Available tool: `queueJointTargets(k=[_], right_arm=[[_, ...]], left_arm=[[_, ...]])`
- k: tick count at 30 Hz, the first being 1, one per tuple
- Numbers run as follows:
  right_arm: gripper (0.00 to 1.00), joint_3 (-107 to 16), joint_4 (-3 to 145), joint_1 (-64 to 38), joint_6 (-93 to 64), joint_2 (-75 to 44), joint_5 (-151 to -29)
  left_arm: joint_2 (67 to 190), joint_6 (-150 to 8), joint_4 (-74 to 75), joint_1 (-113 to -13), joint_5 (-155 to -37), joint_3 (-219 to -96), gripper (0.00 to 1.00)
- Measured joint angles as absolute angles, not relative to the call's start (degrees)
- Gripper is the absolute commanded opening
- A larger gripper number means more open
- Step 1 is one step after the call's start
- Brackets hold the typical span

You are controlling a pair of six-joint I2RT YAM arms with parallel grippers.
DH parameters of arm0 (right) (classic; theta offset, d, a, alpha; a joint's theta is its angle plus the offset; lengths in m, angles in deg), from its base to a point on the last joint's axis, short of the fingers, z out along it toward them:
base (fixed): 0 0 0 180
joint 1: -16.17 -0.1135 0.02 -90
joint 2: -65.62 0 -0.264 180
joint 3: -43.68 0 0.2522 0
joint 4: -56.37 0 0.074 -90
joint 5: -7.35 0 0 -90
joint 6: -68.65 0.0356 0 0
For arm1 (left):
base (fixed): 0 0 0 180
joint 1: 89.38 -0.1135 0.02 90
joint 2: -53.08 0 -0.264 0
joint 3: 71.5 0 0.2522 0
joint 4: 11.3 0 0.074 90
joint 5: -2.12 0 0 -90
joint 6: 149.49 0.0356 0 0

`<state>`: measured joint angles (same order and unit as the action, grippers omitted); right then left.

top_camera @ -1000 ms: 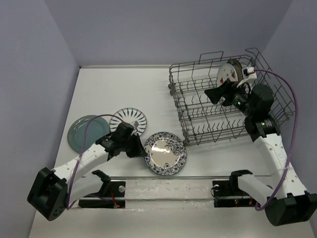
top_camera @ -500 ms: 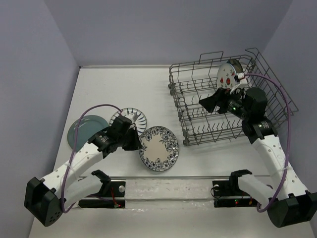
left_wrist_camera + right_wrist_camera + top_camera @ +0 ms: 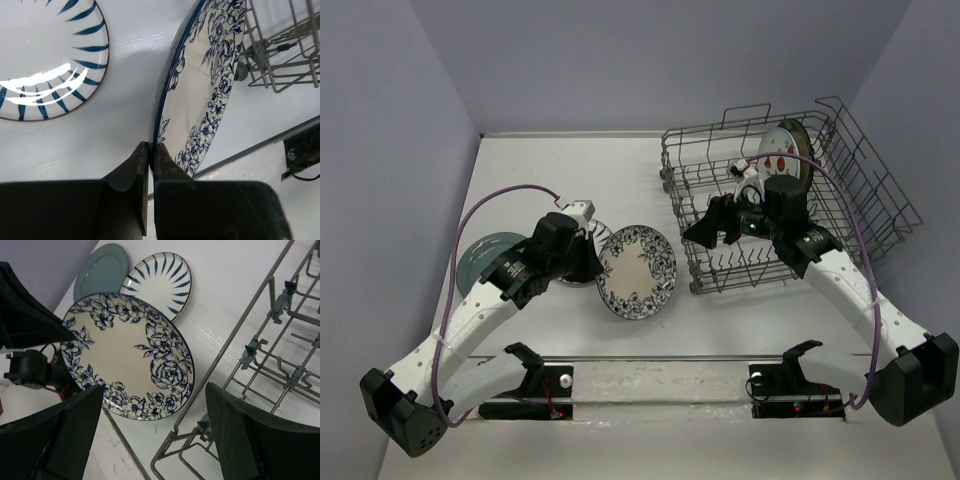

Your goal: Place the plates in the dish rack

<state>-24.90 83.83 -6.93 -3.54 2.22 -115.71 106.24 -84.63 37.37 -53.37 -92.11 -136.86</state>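
Overhead, a white counter (image 3: 570, 170) between lilac walls (image 3: 380, 150) carries 2 white-and-black robot arms. The left gripper (image 3: 150, 150) has its 2 black jaws pinched together on the thin rim of the blue floral plate (image 3: 637, 271), a round glazed plate with dark blue flowers around a cream centre. The plate is tipped up on edge, its face turned toward the dish rack (image 3: 876, 172), which stands just to its right. Whether its lower edge touches the counter cannot be told.

The rack is a large rectangular basket of grey metal wire with rows of upright tines and tall open sides. 2 plates stand upright at its far end: the white strawberry plate (image 3: 778, 150) and, close behind it, the brown-rimmed tan plate (image 3: 798, 135). The right gripper (image 3: 705, 228) hangs at the rack's left side, its broad black jaws spread apart and holding nothing, pointed toward the floral plate.

1 second ago the floral plate lay nearly flat on the counter; it has since been tilted up and carried a little back and to the left. The right gripper was then up against the strawberry plate and has drawn back across the rack.

Flat on the counter to the left lie the striped plate (image 3: 45, 65), glossy white with dark blue radial strokes, and the plain teal plate (image 3: 480, 255) beyond it. From above, the left arm (image 3: 500, 300) covers most of the striped plate.
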Motion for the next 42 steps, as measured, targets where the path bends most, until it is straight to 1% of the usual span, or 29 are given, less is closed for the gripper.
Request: queueJointTargets(k=[4,10,16,18,19,20,22,23,25,26,28,29,31,35,37,38,39,40,42], right_arm=[[0.88,-27.44,83.89,-7.93,-7.43,-2.87,-118.22],[0.92,-34.08,84.35,-8.02,-13.16,-10.61,-119.73],[0.92,-38.06,84.26,-8.02,-16.64,-14.50,-120.19],[0.88,-38.52,84.20,-8.02,-17.40,-15.53,-121.98],[0.85,-38.52,84.26,-8.02,-17.62,-15.74,-123.55],[0.71,-38.50,84.20,-8.02,-17.75,-15.83,-125.13],[0.56,-37.91,81.97,-8.02,-17.58,-15.70,-129.50],[0.42,-36.97,80.39,-8.02,-17.07,-15.22,-131.27],[0.31,-34.13,76.48,-8.02,-15.28,-13.82,-135.16],[0.23,-32.88,74.87,-8.02,-14.06,-12.99,-136.30],[0.12,-29.49,70.41,-7.21,-10.14,-10.85,-139.27],[0.07,-27.90,67.78,-6.79,-7.11,-9.78,-140.91],[0.07,-26.11,64.79,-6.20,-4.16,-8.18,-142.55],[0.07,-25.30,62.47,-5.61,-0.75,-6.63,-142.02],[0.07,-25.25,62.10,-5.20,0.43,-5.49,-140.16],[0.07,-25.17,62.03,-4.67,0.83,-4.64,-139.38],[0.07,-25.06,62.08,-4.28,1.05,-3.94,-138.63],[0.07,-24.99,62.23,-3.58,1.26,-2.85,-137.19],[0.07,-24.99,62.69,-1.88,1.72,-1.21,-134.42]], left_arm=[[106.11,-84.33,37.44,-53.40,-92.18,-140.16,0.06],[106.18,-83.58,38.93,-53.40,-92.26,-147.00,0.06],[106.18,-82.97,38.95,-53.40,-92.51,-152.94,0.06],[106.27,-82.75,39.17,-53.37,-92.79,-154.54,0.06],[106.31,-82.56,39.21,-53.40,-92.81,-155.13,0.06],[106.31,-82.51,39.19,-53.40,-93.14,-155.52,0.06],[106.31,-82.56,38.73,-53.44,-93.93,-155.70,0.05],[106.29,-82.62,38.31,-53.44,-94.43,-155.70,0.05],[106.29,-82.97,37.42,-53.46,-95.13,-155.63,0.05],[106.11,-82.60,36.85,-53.48,-95.11,-155.33,0.05],[105.33,-82.34,36.13,-53.68,-95.26,-154.32,0.06],[104.80,-81.97,35.56,-53.94,-95.15,-153.43,0.05],[104.06,-81.83,34.16,-54.36,-95.02,-151.98,0.06],[103.91,-81.68,29.72,-54.66,-95.02,-150.06,0.06],[103.93,-81.57,26.77,-54.77,-94.73,-149.16,0.22],[104.06,-81.57,25.13,-54.77,-94.69,-148.75,0.36],[104.36,-81.97,23.12,-54.77,-94.76,-148.44,0.43],[104.78,-82.77,20.46,-54.77,-95.00,-148.27,0.60],[105.59,-83.71,16.04,-54.66,-95.28,-147.94,0.75]])
